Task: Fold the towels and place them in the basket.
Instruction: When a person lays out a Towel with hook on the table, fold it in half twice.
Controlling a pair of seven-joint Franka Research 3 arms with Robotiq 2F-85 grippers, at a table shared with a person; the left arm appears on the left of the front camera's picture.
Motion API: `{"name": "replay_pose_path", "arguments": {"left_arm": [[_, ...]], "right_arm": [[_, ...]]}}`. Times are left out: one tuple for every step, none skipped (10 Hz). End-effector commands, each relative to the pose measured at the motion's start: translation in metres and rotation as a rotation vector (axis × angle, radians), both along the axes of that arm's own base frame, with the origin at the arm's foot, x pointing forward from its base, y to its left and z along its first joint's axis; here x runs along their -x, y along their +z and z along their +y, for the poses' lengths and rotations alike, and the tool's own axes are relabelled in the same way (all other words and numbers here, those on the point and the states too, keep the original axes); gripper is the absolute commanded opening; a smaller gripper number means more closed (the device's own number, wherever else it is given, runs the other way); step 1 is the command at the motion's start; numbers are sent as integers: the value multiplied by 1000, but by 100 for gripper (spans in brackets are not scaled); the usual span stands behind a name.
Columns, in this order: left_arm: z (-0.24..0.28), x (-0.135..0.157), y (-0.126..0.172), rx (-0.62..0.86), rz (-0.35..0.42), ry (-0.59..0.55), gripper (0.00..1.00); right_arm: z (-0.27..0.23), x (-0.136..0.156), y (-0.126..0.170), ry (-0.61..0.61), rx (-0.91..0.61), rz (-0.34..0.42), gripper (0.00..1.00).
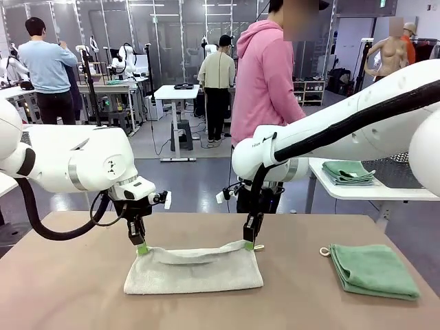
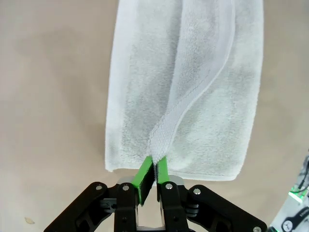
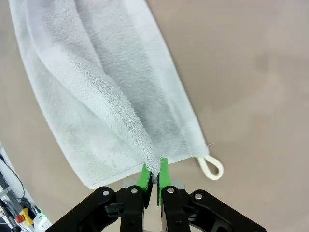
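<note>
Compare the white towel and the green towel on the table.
The white towel is lifted along one edge, left gripper and right gripper shut on it; the green towel lies folded, untouched. The white towel sits in the middle, the green towel toward the robot's right. Both have a corner loop.

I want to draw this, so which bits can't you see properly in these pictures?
- Front view: a mesh thing on the side table sits mostly behind the right arm; basket or not, I cannot tell.
- Left wrist view: the white towel has its far end cut off by the top edge.
- Right wrist view: its far end is cut off there too.
</note>
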State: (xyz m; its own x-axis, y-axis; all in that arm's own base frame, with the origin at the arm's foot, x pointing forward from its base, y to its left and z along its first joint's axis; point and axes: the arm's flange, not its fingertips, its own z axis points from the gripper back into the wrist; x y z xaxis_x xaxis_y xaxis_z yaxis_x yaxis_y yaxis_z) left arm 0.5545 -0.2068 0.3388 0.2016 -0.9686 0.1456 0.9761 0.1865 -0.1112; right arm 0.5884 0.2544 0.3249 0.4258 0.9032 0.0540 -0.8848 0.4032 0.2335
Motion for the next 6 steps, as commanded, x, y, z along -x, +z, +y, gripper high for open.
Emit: {"name": "replay_pose_path", "arguments": {"left_arm": [[1,4,-5,-1,-48,34,7],[3,2,-7,-10,-63,10,7],[1,2,-10,-19,-69,-16,7],[0,2,-12,-27,-65,-23,7],[0,2,-14,-55,-76,-13,7],[0,4,-13,-64,-109,-40,31]], "right_arm": [[-1,-9,-4,-11,16,-10,7],[-4,-11,-7,3,16,-15,7],[-5,-10,-9,17,-1,-14,7],[-7,-9,-11,25,-4,-22,7],[-9,-8,-12,22,-7,-39,7],[-10,-6,-11,49,-17,-55,7]]}}
